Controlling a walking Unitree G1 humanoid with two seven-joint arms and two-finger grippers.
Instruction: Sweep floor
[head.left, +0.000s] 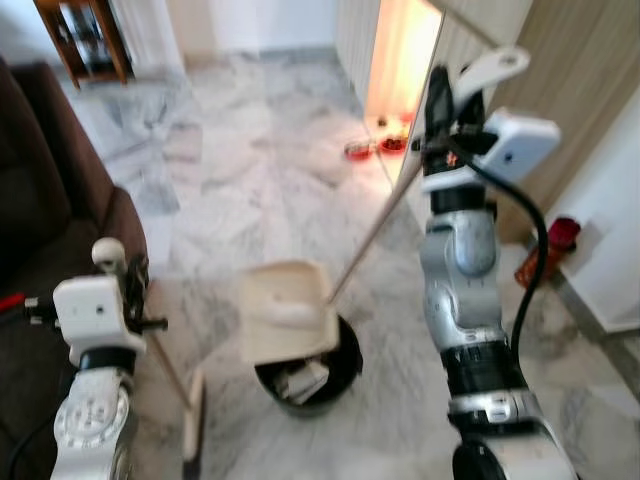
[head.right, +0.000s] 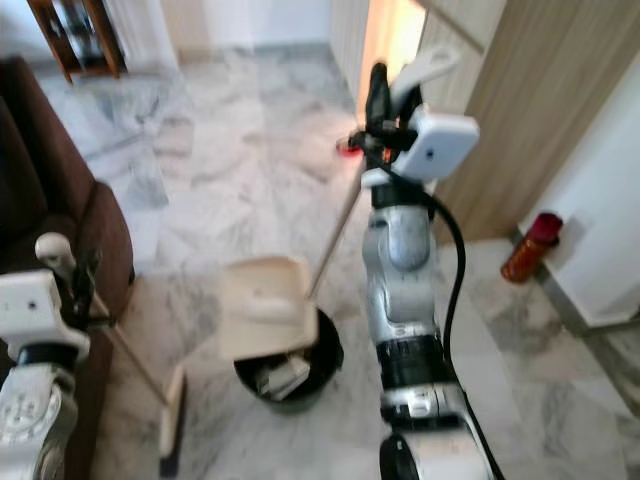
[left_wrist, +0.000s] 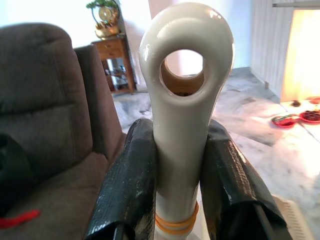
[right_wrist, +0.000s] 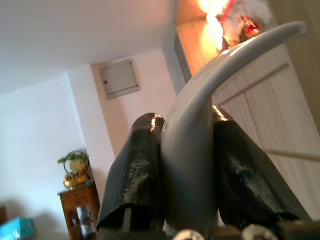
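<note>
On grey-white marble floor (head.left: 250, 150) beside brown sofa (head.left: 40, 200) — left claw (left_wrist: 180, 170) clamps broom handle (left_wrist: 185, 100), right claw (right_wrist: 187, 165) clamps dustpan handle (right_wrist: 200, 115).

Glossy cream plastic broom handle (left_wrist: 186, 100), polished marble floor (head.left: 260, 190), a matt brown fabric sofa (left_wrist: 45, 115), wood-grain cabinet panels (head.right: 560, 110).

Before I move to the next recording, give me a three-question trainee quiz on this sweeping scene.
1. True or false: the left end effector is shut on the broom handle.
2. What does the right end effector hold? A) a mop B) the dustpan handle C) a bottle
3. Fill in: the cream dustpan hangs tilted over the black ____.

Key: 1 true; 2 B; 3 bin. The broom head rests on the marble floor beside the brown sofa.
</note>
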